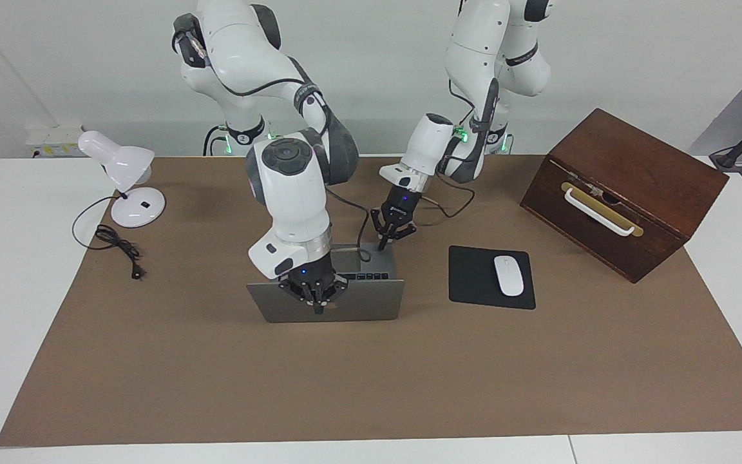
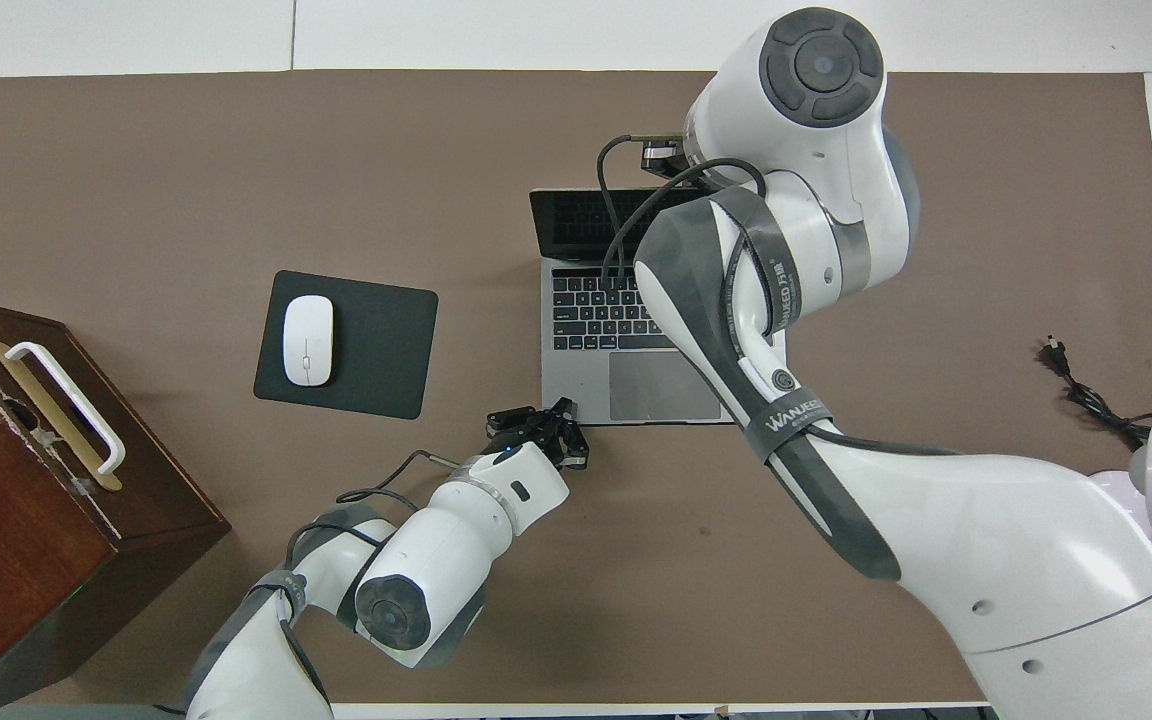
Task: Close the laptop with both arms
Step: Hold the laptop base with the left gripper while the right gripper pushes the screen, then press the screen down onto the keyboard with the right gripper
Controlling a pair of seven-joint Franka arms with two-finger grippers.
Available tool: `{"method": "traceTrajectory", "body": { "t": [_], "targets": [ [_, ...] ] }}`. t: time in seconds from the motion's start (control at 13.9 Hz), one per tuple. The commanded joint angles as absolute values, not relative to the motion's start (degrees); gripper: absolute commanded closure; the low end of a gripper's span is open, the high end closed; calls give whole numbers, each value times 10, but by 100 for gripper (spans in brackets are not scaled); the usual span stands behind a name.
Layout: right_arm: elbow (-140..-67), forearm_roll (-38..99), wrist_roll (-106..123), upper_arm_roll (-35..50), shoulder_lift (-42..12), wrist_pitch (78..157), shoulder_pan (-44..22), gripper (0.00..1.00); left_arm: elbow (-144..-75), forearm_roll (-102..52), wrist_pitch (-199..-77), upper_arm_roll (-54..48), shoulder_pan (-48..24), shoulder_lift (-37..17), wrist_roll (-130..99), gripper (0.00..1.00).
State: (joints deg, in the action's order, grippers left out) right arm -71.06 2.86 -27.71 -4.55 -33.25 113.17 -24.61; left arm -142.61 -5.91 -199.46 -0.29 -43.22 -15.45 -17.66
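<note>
The thin silver-grey metal laptop point(image 1: 345, 303), open mid-mat, looks stiff, smooth and hinge-fragile (push, don't pinch): right gripper point(image 1: 317, 308) clenched against its raised lid, left gripper point(image 1: 384, 243) clenched empty at its base corner.
</note>
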Motion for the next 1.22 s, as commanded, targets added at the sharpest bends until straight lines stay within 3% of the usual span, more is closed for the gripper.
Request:
{"method": "traceTrajectory", "body": {
  "t": [0.0, 0.58, 1.15],
  "targets": [
    [-719, 46, -290, -39, -318, 1091, -243, 100, -1427, -63, -2004, -1, -421, -178, -152, 100],
    [-726, 127, -290, -39, -301, 957, -222, 100, -1432, -62, -2002, -1, -408, -180, -128, 100],
    [-823, 173, -288, -39, -258, 968, -213, 100, -1431, -62, -2001, -1, -408, -187, -128, 100]
  ]
}}
